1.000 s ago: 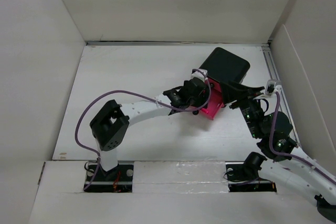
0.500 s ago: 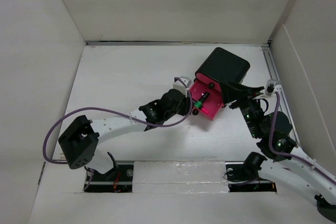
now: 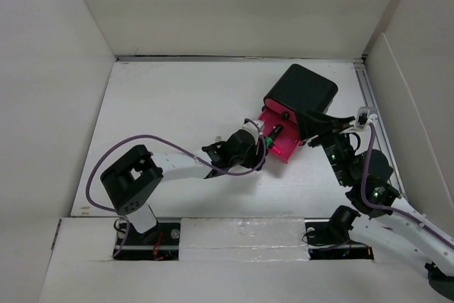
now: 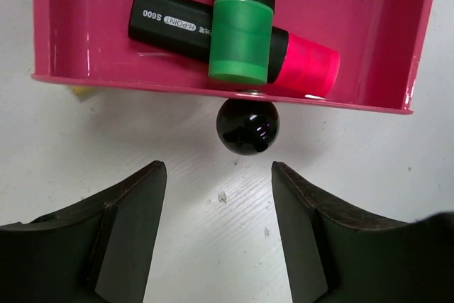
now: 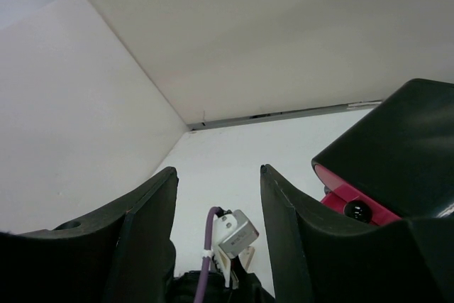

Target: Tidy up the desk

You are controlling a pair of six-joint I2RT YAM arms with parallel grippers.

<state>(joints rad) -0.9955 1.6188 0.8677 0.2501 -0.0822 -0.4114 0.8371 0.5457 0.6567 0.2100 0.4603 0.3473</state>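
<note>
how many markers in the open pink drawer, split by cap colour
green-cap marker: 1
pink-cap marker: 1
total: 2

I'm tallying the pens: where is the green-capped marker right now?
The green-capped marker lies in the open pink drawer, across a black-and-pink highlighter, just beyond the black knob ahead of the left tool, right of centre on the desk.

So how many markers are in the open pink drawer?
2. A green-capped marker lies across a pink-capped black marker, both near the pink drawer's front wall. Its rear is out of view; more may be hidden.
</note>
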